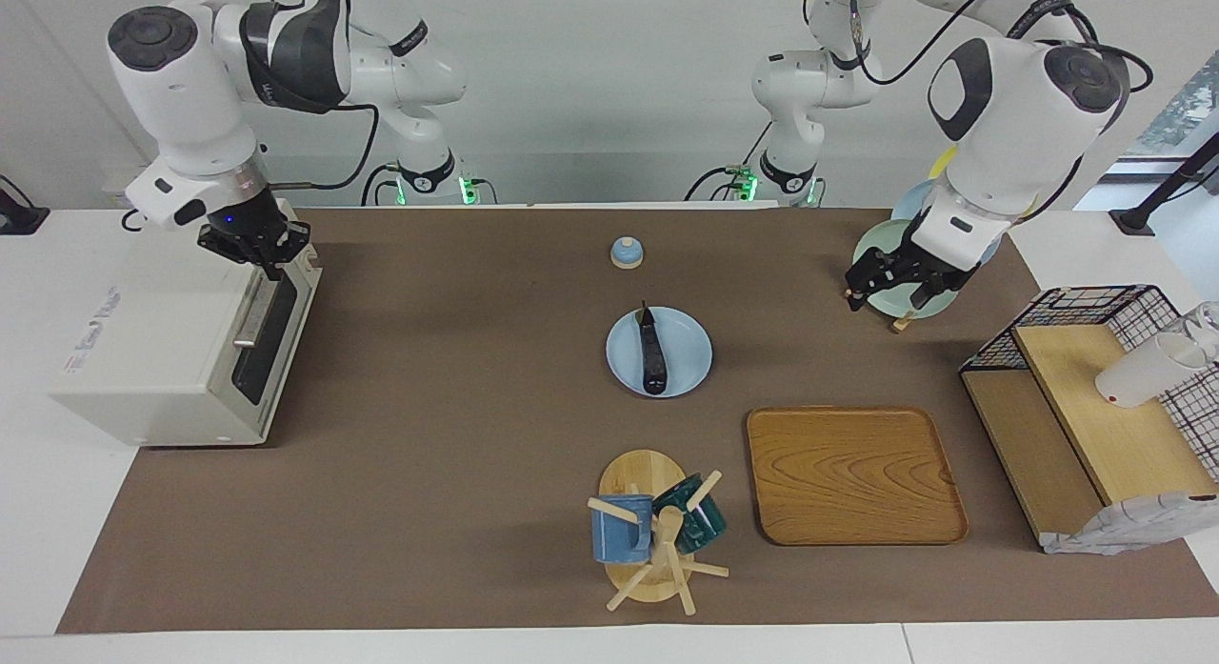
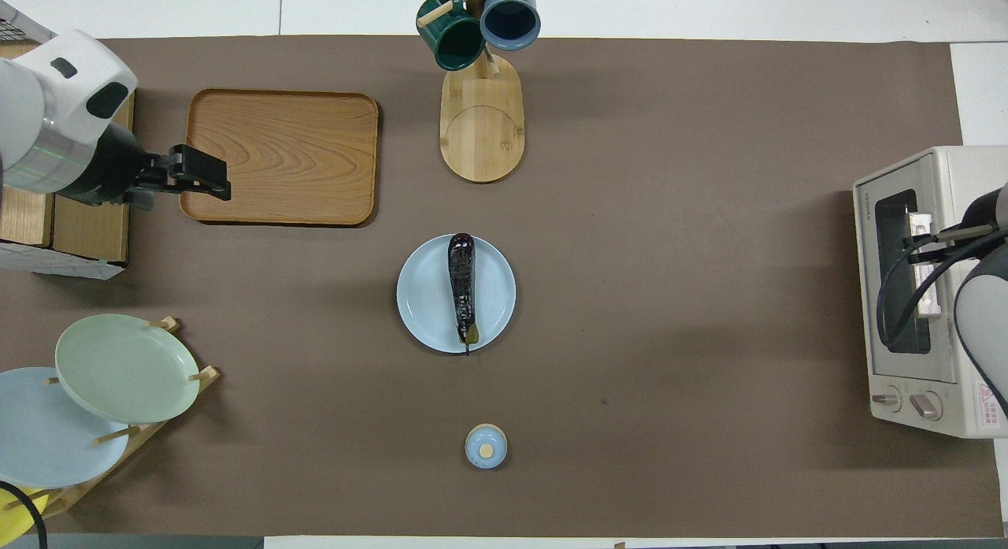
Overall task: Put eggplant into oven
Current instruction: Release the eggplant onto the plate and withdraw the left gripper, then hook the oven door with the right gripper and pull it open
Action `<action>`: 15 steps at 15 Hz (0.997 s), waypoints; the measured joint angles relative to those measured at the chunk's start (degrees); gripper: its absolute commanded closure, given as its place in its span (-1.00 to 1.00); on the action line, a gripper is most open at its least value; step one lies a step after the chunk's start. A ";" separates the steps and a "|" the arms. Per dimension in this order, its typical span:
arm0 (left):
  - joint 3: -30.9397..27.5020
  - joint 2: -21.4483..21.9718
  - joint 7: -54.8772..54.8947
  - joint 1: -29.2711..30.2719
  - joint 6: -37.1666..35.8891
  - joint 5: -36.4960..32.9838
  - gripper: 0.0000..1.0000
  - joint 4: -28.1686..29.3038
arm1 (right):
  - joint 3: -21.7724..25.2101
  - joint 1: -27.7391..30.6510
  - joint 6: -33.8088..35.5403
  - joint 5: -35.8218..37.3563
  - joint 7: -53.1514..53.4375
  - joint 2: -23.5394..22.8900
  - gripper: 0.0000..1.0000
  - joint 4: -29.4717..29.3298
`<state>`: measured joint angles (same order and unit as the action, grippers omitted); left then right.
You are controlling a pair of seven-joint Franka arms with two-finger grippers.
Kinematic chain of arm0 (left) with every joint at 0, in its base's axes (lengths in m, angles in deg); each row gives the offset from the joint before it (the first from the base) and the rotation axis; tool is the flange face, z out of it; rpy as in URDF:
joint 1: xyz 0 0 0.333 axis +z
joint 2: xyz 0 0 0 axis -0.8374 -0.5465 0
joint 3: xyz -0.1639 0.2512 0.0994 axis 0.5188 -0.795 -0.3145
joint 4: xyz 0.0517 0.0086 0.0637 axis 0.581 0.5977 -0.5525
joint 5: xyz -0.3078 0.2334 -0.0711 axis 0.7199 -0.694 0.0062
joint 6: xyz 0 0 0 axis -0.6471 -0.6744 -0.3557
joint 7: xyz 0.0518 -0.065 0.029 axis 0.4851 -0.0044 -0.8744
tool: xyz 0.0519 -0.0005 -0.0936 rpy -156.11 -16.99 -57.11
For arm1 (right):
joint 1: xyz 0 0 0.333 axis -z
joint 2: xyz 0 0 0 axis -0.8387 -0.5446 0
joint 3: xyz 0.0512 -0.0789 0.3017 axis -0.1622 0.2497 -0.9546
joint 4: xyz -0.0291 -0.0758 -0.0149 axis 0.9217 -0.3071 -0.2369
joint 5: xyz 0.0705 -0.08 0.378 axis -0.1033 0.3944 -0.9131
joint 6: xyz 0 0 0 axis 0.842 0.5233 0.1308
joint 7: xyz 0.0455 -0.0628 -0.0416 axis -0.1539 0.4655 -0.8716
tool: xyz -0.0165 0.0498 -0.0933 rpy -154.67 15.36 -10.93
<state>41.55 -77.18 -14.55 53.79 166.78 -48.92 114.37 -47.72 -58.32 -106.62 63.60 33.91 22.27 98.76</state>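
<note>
1. My right claw (image 1: 255,250) is at the toaster oven's (image 1: 171,359) silver door handle (image 1: 255,311); spread or pressed together, I cannot tell.
2. My left claw (image 1: 900,288) hangs spread near the wooden tray.
3. The eggplant (image 1: 653,354) lies on the light blue plate (image 1: 690,354) mid-surface, well apart from the oven.

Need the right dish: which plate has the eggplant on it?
The light blue round plate at mid-table holds the dark purple eggplant; the racked plates are bare.
</note>
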 measured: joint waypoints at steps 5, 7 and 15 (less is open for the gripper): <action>0.28 5.59 0.10 0.00 -2.57 -1.51 -1.00 4.95 | 0.04 1.35 -4.81 0.47 -1.10 1.15 1.00 4.60; 0.29 6.66 0.27 0.00 -2.51 -1.52 -1.00 6.60 | 0.05 2.59 -6.89 0.51 -2.57 1.14 1.00 6.38; -0.49 6.92 1.69 -0.01 -8.69 -5.26 -1.00 1.58 | 0.08 5.38 -11.97 0.57 -5.87 1.10 1.00 10.80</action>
<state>41.05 -70.25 -12.86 53.78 158.09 -54.18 115.95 -47.64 -52.94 -118.59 64.17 28.04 23.36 109.56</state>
